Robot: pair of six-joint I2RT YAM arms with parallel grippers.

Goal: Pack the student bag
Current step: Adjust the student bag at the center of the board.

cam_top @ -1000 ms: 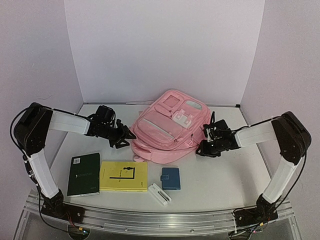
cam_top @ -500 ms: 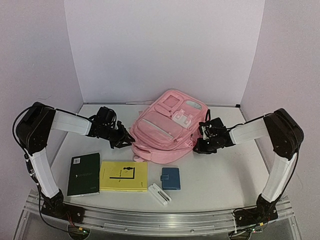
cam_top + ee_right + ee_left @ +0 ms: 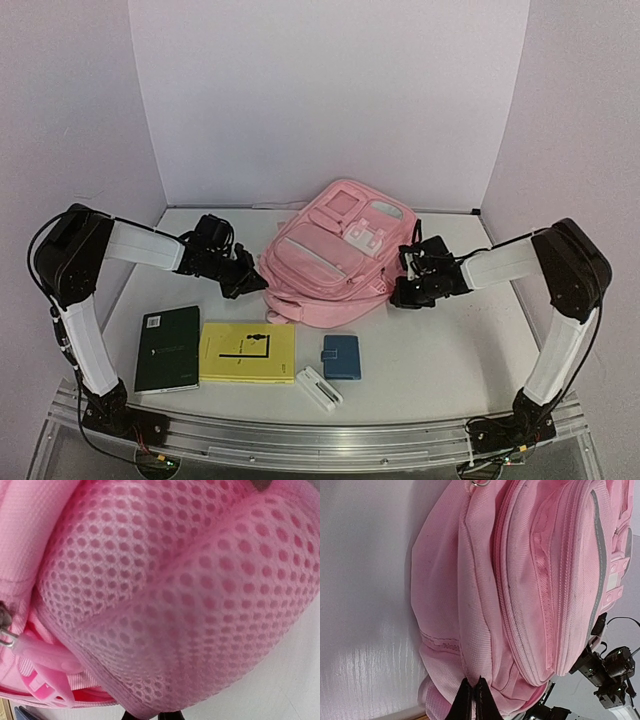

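Observation:
The student bag [image 3: 335, 258], a large pink backpack with grey strips, lies front up at the table's middle back. My left gripper [image 3: 254, 282] is at the bag's left lower edge. In the left wrist view its jaws [image 3: 472, 684] are pressed together on a seam fold of the bag [image 3: 530, 580]. My right gripper [image 3: 400, 293] is against the bag's right lower side. In the right wrist view the bag's pink mesh padding [image 3: 170, 595] fills the frame and covers the fingers. Only dark tips [image 3: 170, 716] show at the bottom edge.
A dark green notebook [image 3: 167, 347], a yellow book [image 3: 247, 352], a small blue case [image 3: 341, 357] and a white oblong object [image 3: 319, 388] lie in a row on the near table. White walls close the back and sides.
The right gripper moved left against the bag's right side. The left gripper's fingers, spread a second ago, closed on the bag's left edge. The bag shifted slightly.

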